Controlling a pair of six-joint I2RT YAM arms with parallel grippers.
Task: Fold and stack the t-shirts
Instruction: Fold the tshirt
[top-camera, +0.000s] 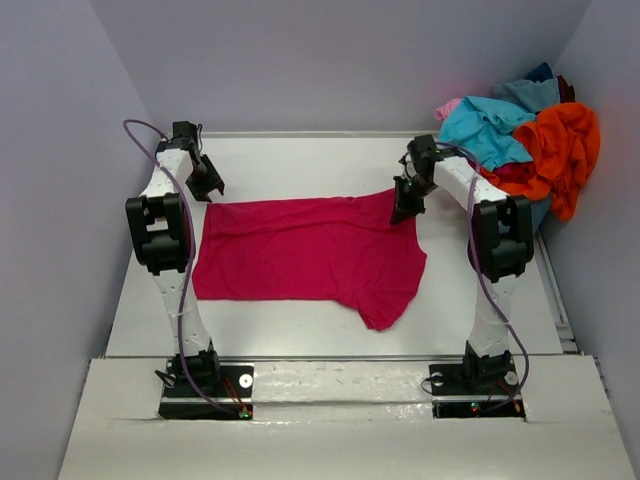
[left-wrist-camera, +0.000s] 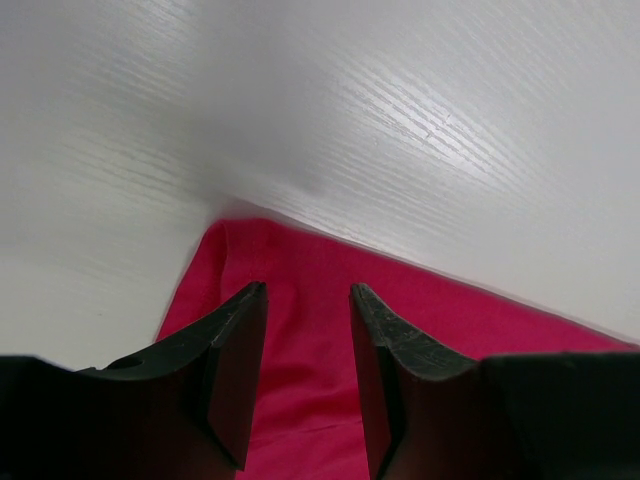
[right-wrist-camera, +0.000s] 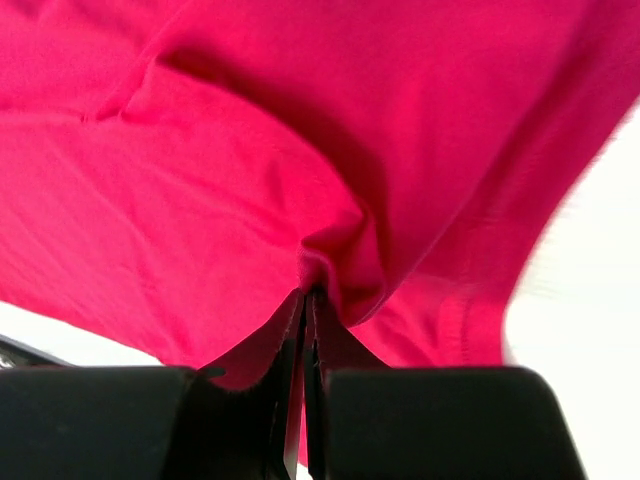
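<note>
A crimson-magenta t-shirt lies spread across the middle of the white table, one sleeve pointing toward the near edge. My right gripper is shut on a pinch of its far right corner, and the cloth bunches up at the fingertips and lifts there. My left gripper hovers at the shirt's far left corner, jaws open, with only flat cloth showing in the gap between them. More t-shirts, turquoise and orange among them, are heaped at the far right.
The heap at the far right corner also holds pink and dark blue cloth and leans against the wall. Grey walls close in the table on the left, back and right. A raised ledge carries both arm bases.
</note>
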